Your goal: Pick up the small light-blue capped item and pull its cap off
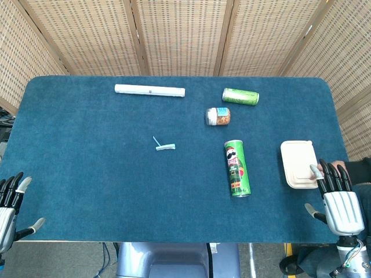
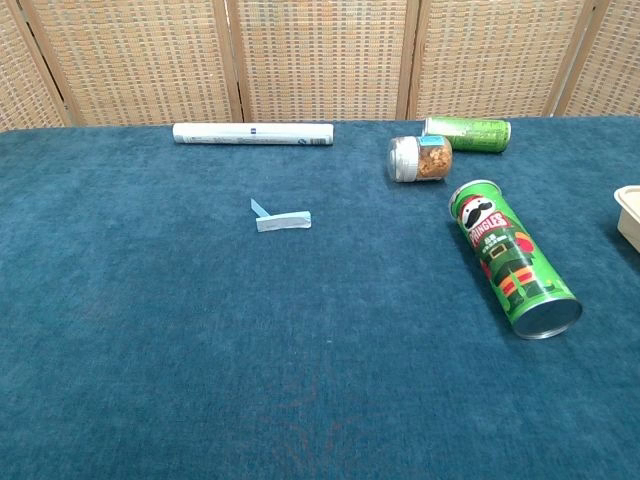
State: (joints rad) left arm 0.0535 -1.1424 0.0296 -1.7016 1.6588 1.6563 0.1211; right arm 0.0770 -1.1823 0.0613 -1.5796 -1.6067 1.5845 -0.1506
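The small light-blue capped item [image 1: 164,146] lies flat near the middle of the blue table, also seen as a pale sliver [image 2: 281,220] in the chest view. My left hand [image 1: 10,205] hovers at the table's near left corner, fingers spread, holding nothing. At the near right edge my right hand [image 1: 337,198] is open too, its fingertips just beside a beige box. Both hands are far from the item. The chest view shows neither hand.
A white tube [image 1: 149,90] lies at the back left. A green can [image 1: 240,96] and a small snack jar [image 1: 217,116] lie at the back right. A green Pringles can [image 1: 236,168] lies right of centre, with a beige lidded box [image 1: 298,164] to its right.
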